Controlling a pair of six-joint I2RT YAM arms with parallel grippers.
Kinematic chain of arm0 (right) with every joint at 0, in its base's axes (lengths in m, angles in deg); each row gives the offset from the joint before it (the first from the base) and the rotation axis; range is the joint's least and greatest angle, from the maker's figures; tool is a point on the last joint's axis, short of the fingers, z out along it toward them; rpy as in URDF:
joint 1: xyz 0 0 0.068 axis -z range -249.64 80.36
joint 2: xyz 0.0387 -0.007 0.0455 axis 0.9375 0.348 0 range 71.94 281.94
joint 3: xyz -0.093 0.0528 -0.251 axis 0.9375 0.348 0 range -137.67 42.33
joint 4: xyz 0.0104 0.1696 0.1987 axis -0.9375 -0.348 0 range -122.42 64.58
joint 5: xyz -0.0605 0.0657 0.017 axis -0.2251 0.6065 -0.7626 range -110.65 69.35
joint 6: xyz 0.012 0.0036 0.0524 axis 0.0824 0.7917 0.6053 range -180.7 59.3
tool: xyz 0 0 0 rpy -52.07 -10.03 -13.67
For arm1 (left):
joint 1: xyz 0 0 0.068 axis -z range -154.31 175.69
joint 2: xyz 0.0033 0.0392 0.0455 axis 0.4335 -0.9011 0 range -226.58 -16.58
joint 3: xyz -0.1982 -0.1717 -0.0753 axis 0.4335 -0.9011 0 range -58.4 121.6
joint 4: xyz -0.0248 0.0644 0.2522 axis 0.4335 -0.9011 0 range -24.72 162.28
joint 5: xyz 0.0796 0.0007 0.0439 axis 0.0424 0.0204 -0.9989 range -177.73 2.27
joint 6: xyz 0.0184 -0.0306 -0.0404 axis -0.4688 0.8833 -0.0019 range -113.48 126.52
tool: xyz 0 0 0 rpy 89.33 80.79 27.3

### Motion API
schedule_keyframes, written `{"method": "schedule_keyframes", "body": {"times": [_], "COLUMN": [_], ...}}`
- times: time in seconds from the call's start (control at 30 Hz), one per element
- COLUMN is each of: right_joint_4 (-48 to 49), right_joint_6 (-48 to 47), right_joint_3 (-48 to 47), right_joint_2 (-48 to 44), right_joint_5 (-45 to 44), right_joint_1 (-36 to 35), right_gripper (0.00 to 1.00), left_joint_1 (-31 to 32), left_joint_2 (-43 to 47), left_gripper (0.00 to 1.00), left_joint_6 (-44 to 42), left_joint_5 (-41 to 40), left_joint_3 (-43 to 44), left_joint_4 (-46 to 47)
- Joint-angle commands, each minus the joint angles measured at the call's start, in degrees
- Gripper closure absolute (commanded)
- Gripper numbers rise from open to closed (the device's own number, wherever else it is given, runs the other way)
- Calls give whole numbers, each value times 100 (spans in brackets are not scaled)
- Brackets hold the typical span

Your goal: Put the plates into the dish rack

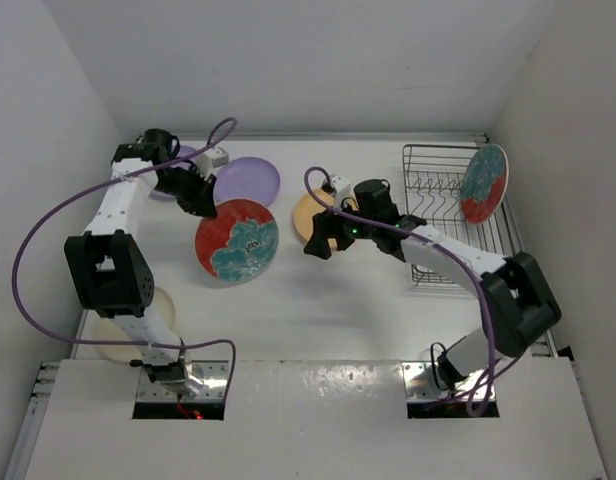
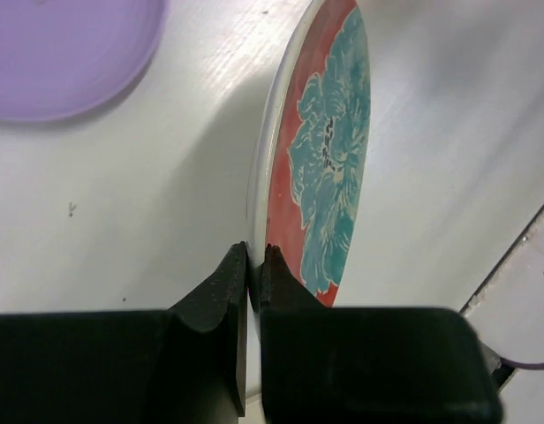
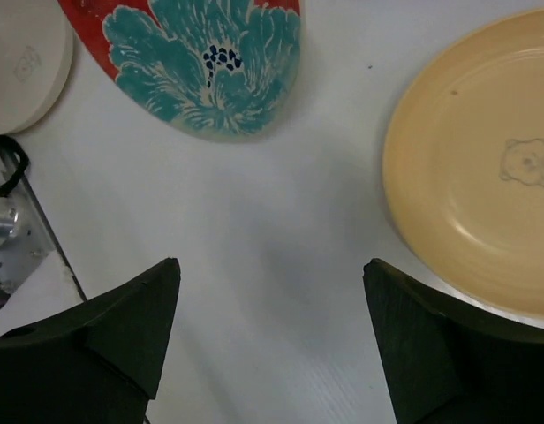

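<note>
- We see the left arm bent forward, its left gripper (image 2: pixel 257 254) pinched on the rim of a red floral plate (image 2: pixel 329 159), which it holds tilted.
- The right gripper (image 3: pixel 270 274) hangs wide apart over the table (image 3: pixel 281 203), beside the yellow-orange plate (image 3: pixel 466 177).
- Only the right wrist view shows us that plate's faint bear outline.
- Only the top view shows us a second red floral plate (image 1: pixel 485 182) upright in the dish rack (image 1: pixel 433 215).

White table (image 1: pixel 318 300), plain white walls (image 1: pixel 288 60)

No text, label, brand or number can be read anywhere.
</note>
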Motion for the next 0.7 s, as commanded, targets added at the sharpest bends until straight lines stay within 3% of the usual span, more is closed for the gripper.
{"method": "schedule_keyframes", "body": {"times": [0.0, 0.27, 0.4, 0.5, 0.6, 0.63, 0.67], "right_joint_4": [1006, 1752, 2263, 2412, 2580, 2614, 2641], "right_joint_6": [610, 1005, 1199, 1182, 1313, 1366, 1419], "right_joint_3": [-364, -849, -761, -735, -664, -647, -534], "right_joint_2": [698, 1579, 1685, 1773, 1782, 1669, 1633], "right_joint_5": [875, 1061, 1097, 1000, 947, 938, 799], "right_joint_1": [6, -187, -362, -477, -477, -460, -425], "right_gripper": [19, 18, 24, 42, 76, 96, 100], "left_joint_1": [321, 1140, 1316, 1377, 1430, 1430, 1430], "left_joint_2": [346, 723, 786, 786, 733, 733, 733], "left_gripper": [100, 100, 100, 100, 100, 100, 100], "left_joint_6": [-309, -696, -845, -898, -898, -829, -767], "left_joint_5": [462, 980, 1244, 1438, 1561, 1561, 1483], "left_joint_3": [-23, -23, 108, 240, 302, 302, 302], "left_joint_4": [-369, -747, -913, -1036, -1089, -1089, -942]}}
